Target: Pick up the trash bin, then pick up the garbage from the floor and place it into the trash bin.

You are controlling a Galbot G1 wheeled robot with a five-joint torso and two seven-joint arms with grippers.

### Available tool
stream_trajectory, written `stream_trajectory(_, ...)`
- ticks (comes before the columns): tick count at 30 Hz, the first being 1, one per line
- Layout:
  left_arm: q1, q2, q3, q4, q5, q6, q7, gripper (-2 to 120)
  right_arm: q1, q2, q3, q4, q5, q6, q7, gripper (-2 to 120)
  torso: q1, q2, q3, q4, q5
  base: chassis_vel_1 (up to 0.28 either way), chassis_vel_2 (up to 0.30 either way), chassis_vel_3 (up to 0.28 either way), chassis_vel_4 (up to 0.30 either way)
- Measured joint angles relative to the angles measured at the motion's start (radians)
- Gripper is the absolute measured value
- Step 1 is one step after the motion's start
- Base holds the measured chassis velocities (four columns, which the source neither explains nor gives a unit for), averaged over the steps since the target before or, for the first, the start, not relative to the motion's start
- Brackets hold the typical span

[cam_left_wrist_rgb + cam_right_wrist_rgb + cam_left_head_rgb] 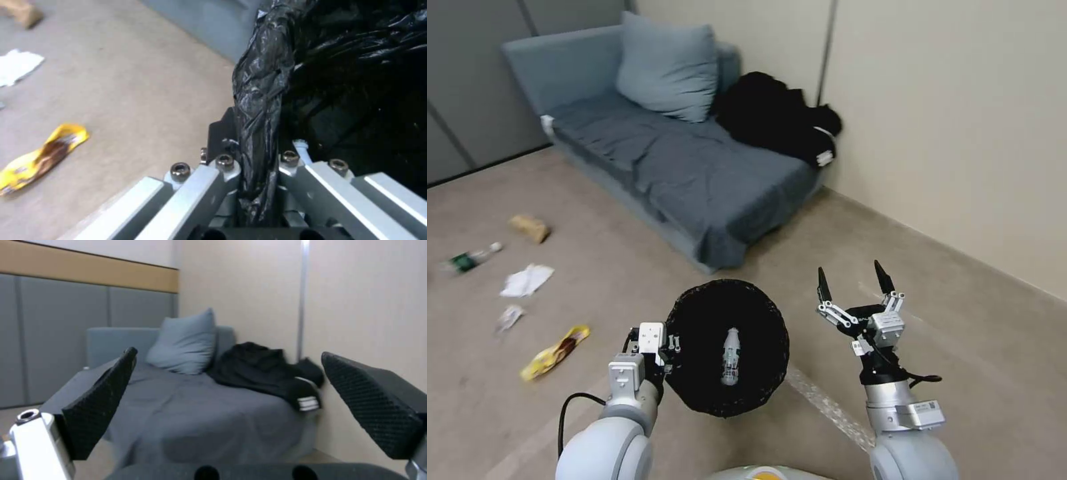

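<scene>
Head view: bin step done, judging by the small round trash bin lined with crinkled black plastic bag (727, 347) held off the floor at its near-left rim by the left gripper (668, 353). One clear plastic bottle with a white cap (730, 357) already lying inside. Right gripper (854, 283) raised just beside the bin on its right, fingers spread wide, holding nothing. Still on the beige floor, well apart to the left, five pieces of garbage: one crumpled brown paper bag (530, 228), one green-label clear bottle (470, 259), one flat crumpled white tissue (527, 280), one small pale scrap (508, 317), one yellow-and-brown snack wrapper (555, 352). Nearest to the bin: the yellow wrapper. Probably mid-collection, then; next move likely calls for turning toward the litter on the left and bringing the empty right gripper low over one piece, bin kept level meanwhile. Behind, one blue-grey sofa (680, 160) with one cushion and one heap of black clothing.

Left wrist view: fingers (225, 133) pinched narrow on the bag-covered rim, black plastic bunched between them. On the floor beyond, wrapper, tissue and paper bag.

Right wrist view: two black textured fingers (104, 403) far apart, nothing between them, pointed at the sofa and wall.
</scene>
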Motion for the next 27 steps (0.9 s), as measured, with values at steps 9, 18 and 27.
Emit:
stream_trajectory(9,0.002,0.002,-0.001,-0.005,0.001,0.0,0.007,1,0.001,-0.002,-0.004,0.0,0.0,-0.007,-0.001,100,0.0,0.0,0.0,0.0,0.0001,0.121,0.13,0.13,0.119)
stream_trajectory(18,0.0,0.004,0.001,-0.006,0.003,0.0,0.009,1,-0.008,-0.005,-0.004,0.006,-0.002,-0.008,-0.003,100,0.0,0.0,0.0,-0.0001,0.0,0.128,0.115,0.121,0.132)
stream_trajectory(27,0.0,0.004,0.001,-0.008,0.004,0.001,0.01,1,-0.009,-0.005,-0.007,0.005,-0.005,-0.008,-0.013,100,0.0,0.0,0.0,0.0,0.0,0.127,0.124,0.125,0.129)
